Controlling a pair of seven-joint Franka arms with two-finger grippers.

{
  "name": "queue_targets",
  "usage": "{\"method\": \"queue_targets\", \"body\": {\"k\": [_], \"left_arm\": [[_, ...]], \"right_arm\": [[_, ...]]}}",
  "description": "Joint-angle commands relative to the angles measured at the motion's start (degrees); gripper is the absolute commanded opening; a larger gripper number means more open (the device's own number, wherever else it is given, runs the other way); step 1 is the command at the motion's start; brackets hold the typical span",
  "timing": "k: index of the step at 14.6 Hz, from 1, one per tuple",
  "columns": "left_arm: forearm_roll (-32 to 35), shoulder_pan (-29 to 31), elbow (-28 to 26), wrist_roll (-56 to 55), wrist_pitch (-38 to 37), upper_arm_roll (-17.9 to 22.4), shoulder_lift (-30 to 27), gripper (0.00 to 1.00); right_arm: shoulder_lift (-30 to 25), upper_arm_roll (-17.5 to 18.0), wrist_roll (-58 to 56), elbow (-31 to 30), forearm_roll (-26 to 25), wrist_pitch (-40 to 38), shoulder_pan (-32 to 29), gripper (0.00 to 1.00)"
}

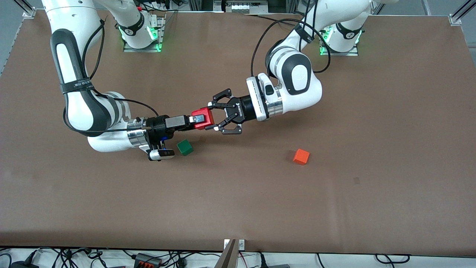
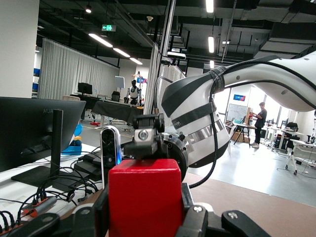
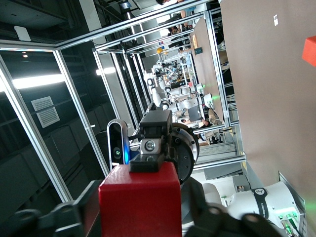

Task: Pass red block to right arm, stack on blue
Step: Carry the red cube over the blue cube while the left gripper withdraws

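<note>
Front view has both pincers meeting in mid-air over the middle of the table [image 1: 372, 208], so that's where I'd look first. The left gripper [image 1: 214, 117], coming in from the arm based at the left arm's end, is pinching the red block [image 1: 203, 118] between its black fingers. The right gripper [image 1: 196, 120] pokes in from its own end with its fingers around the block's end, but I honestly can't tell whether it has clamped down or not.

In the left wrist view the red block [image 2: 144, 197] fills the foreground, with the right arm's wrist just past it. The right wrist view shows the same block [image 3: 139, 200] from its own end.

Down on the table, a green cube [image 1: 185, 147] sits just beside the left arm's wrist, nearer the front camera than the block. An orange-red cube [image 1: 301, 156] lies well apart, toward the right arm's end. I can't spot the blue cube anywhere.
</note>
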Motion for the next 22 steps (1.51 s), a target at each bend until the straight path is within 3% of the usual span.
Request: {"method": "queue_targets", "body": {"k": [1, 5, 6, 7, 12, 16, 18, 22], "left_arm": [[-2.8, -0.6, 1.8, 4.4, 2.5, -0.2, 0.7, 0.1], [-3.1, -0.5, 1.8, 4.3, 2.5, -0.2, 0.6, 0.14], [-3.2, -0.4, 1.7, 4.1, 2.5, -0.2, 0.5, 0.38], [-3.0, -0.2, 1.6, 4.3, 2.4, -0.2, 0.3, 0.99], [-2.4, 3.3, 0.7, 3.0, -0.4, -0.2, -0.6, 1.0], [-1.0, 7.0, -0.6, 1.4, -8.8, -0.1, -0.6, 1.0], [4.0, 11.3, -1.4, -1.1, -16.7, -0.1, -0.2, 1.0], [18.6, 18.8, -0.6, -9.7, -25.8, 0.0, -0.2, 1.0]], "right_arm": [[0.5, -0.2, -1.3, 1.2, 0.9, -0.8, -0.2, 0.0], [0.6, -0.3, -1.6, 1.2, 0.8, -0.7, -0.1, 0.0], [0.6, -0.3, -1.6, 1.2, 0.7, -0.7, -0.1, 0.0], [0.7, -0.3, -2.1, 1.2, 0.6, -0.7, -0.2, 0.0], [1.7, -0.5, -3.9, 2.1, 0.4, -0.6, -0.2, 0.0], [1.7, -0.8, -3.9, 2.2, -5.5, -0.4, -1.6, 0.0], [1.6, -1.9, -3.9, 2.2, -9.4, -0.4, -2.0, 0.0], [1.3, -4.5, -3.5, 2.5, -22.7, -0.1, -2.1, 0.0]]}}
